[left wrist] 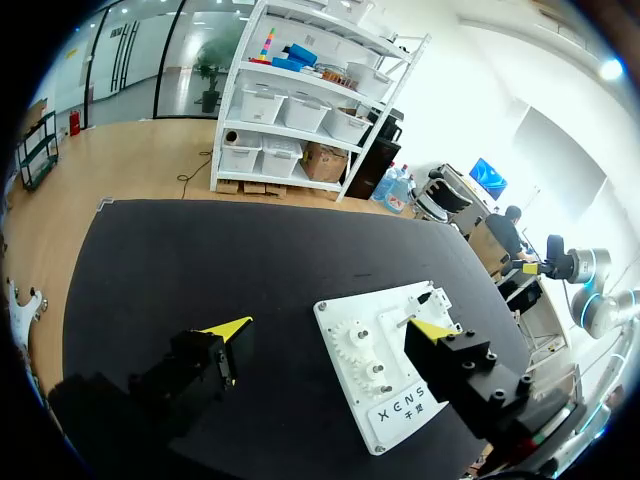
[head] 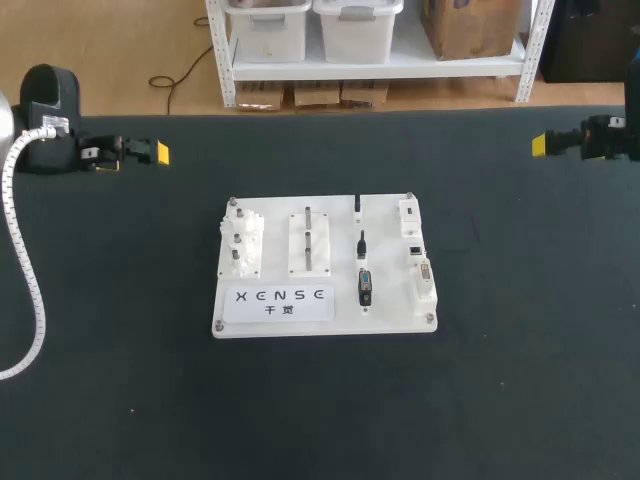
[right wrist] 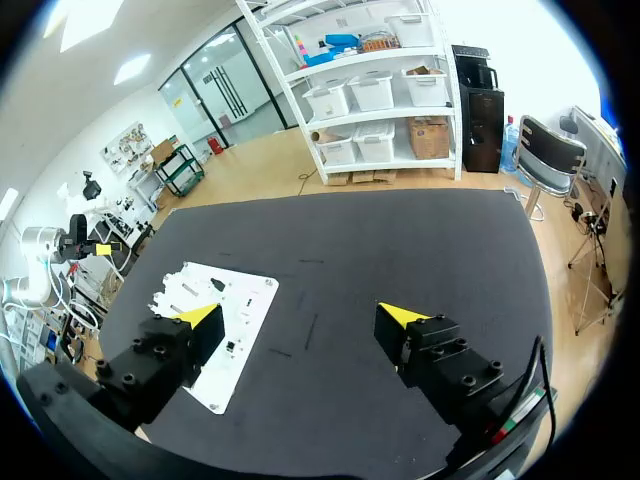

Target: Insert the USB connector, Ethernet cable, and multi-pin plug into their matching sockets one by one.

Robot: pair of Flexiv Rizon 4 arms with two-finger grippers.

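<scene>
Board (head: 390, 305), white, lies flat mid-table on black table top (head: 520, 380). Dark connectors sit in a column right of its centre: multi-pin plug (head: 365, 287), largest, nearest front edge; smaller dark plug (head: 362, 245) behind it; thin dark piece (head: 357, 206) at far edge. Too small to tell which of the two is the USB connector and which the Ethernet cable. White socket blocks (head: 420, 255) run along the right edge, just beside the column, apart from the plugs. Gear block (head: 242, 245) on the board's left side, peg block (head: 310, 240) in the middle. Left gripper (head: 140, 153) at far left of table, well apart from the board; wrist view shows left gripper (left wrist: 330, 328) fingers spread wide, nothing held, board (left wrist: 385, 425) ahead. Right gripper (head: 545, 145) at far right, likewise well away; right gripper (right wrist: 300, 315) fingers wide apart and empty, board (right wrist: 250, 300) beyond one finger.
</scene>
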